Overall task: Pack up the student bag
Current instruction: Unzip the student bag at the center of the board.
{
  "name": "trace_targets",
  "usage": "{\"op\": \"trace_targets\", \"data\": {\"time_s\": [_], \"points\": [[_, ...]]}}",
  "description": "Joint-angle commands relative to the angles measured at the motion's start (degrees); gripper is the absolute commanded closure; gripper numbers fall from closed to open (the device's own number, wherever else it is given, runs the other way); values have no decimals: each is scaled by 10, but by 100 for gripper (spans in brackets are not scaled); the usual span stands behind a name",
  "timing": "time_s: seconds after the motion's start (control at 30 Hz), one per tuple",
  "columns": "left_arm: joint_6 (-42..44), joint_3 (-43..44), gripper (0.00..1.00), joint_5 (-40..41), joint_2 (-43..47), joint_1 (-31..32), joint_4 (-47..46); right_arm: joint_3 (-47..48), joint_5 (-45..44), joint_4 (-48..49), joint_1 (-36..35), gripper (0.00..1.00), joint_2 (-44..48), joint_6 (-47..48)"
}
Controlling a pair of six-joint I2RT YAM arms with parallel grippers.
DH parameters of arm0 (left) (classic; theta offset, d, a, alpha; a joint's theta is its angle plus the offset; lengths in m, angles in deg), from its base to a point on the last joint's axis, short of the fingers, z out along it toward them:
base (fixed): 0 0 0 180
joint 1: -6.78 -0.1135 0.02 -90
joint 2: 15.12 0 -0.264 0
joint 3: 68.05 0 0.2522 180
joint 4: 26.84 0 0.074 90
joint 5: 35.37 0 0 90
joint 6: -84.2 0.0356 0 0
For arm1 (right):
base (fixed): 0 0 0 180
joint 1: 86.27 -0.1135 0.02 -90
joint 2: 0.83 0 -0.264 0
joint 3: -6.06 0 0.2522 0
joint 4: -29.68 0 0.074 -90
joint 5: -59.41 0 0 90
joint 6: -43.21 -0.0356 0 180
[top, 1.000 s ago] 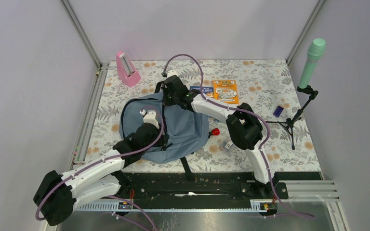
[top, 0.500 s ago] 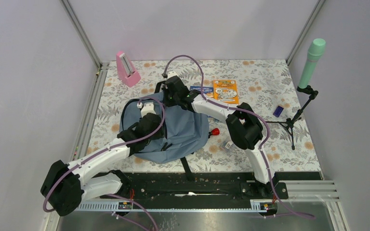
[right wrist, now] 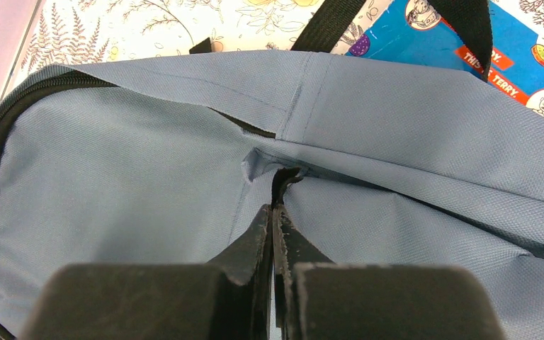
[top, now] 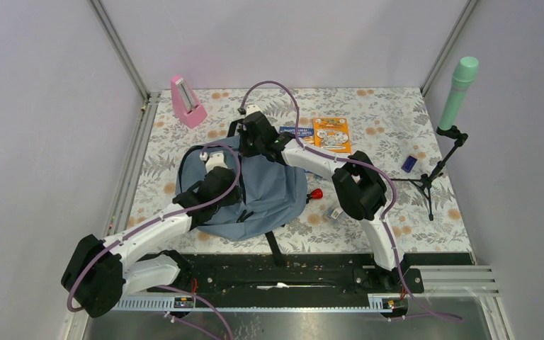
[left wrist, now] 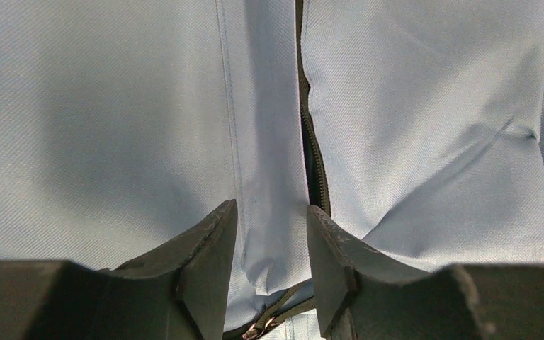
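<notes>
Student bag [top: 269,195] lies flat on the floral table [top: 382,127], left of centre, between the two arms. Right gripper [right wrist: 275,219]: fingers pressed together, pinching a small black tab by the bag's far top edge, near the black carry strap. Left gripper [left wrist: 270,234]: fingers spread, pressed down astride a ridge of cloth beside the zipper [left wrist: 310,149], gripping nothing. Judgement: thin soft cloth, light, limp, puckers at every pinch. A fabric grab will only stretch and slip, so take hold at the seam, the strap or the metal pull [left wrist: 258,329] low between the left fingers.
</notes>
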Motion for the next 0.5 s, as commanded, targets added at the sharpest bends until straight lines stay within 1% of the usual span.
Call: {"op": "trace_targets", "data": {"time_s": [0.0, 0.27, 0.47], "points": [[-6, 8, 57, -19, -24, -6, -51, 0, 4, 16, 5, 100, 38, -1], [-3, 6, 58, -8, -48, -9, -52, -1, 2, 16, 5, 100, 43, 2], [-1, 5, 55, -17, -70, -10, -80, 0, 5, 16, 5, 100, 42, -1]]}}
